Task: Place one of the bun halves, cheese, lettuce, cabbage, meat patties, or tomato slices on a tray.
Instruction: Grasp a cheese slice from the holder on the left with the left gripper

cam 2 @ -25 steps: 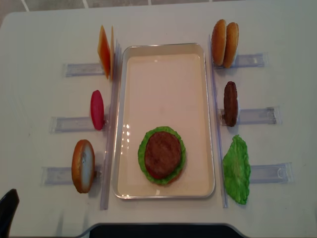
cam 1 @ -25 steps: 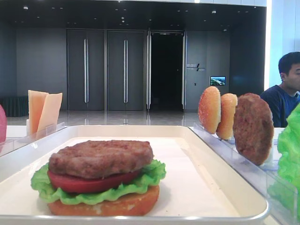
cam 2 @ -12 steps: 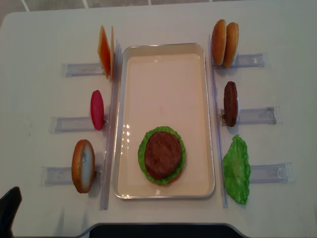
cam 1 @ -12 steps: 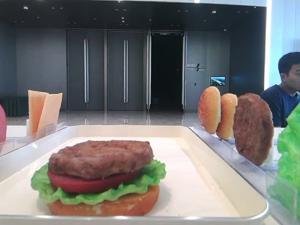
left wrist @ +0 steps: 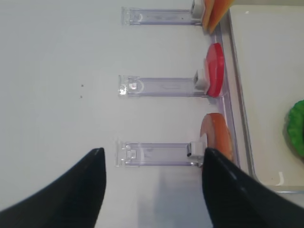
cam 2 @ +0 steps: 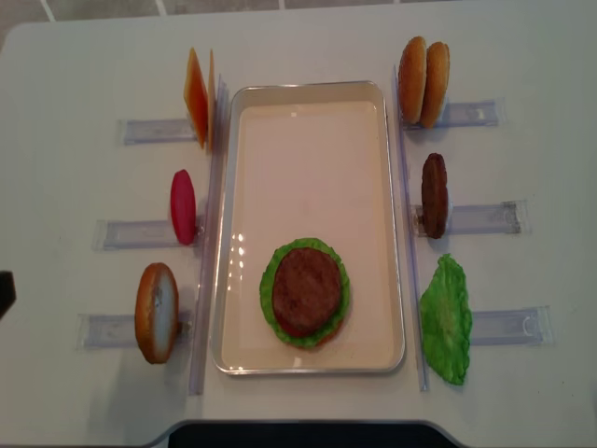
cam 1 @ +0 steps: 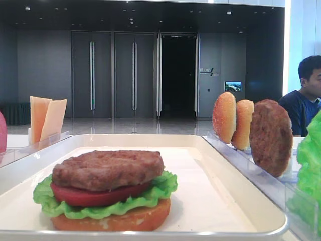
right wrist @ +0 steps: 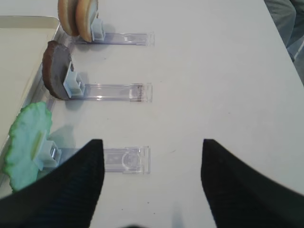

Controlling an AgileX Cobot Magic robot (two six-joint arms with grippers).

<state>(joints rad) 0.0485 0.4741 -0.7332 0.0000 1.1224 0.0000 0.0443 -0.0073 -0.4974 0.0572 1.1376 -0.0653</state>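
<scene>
From the low front view I see the tray (cam 1: 241, 165) holding a stack: bun base, lettuce, tomato slice, and a meat patty (cam 1: 108, 168) on top. Cheese (cam 1: 46, 118) stands upright far left; two bun halves (cam 1: 233, 120) and a spare patty (cam 1: 271, 136) stand on edge along the right.

The right wrist view shows the right gripper (right wrist: 149, 185) with its dark jaws spread wide and nothing between them, hovering over bare table near the clear racks (right wrist: 121, 92). The spare lettuce leaf (right wrist: 28, 142) sits at the left there.

The left wrist view shows the left gripper (left wrist: 152, 190) likewise wide apart and empty, lined up over the nearest rack, whose bun half (left wrist: 216, 142) stands on edge just beside the tray rim. The red tomato slice (left wrist: 214, 76) stands one rack farther.

The overhead view alone gives the full layout, with the stack near the tray's near end; only a dark tip of the left gripper's jaws shows in it, at the left edge.

I judge that bun half light, stiff and rough enough to grip; I would pinch it across its flat faces near the top edge.
</scene>
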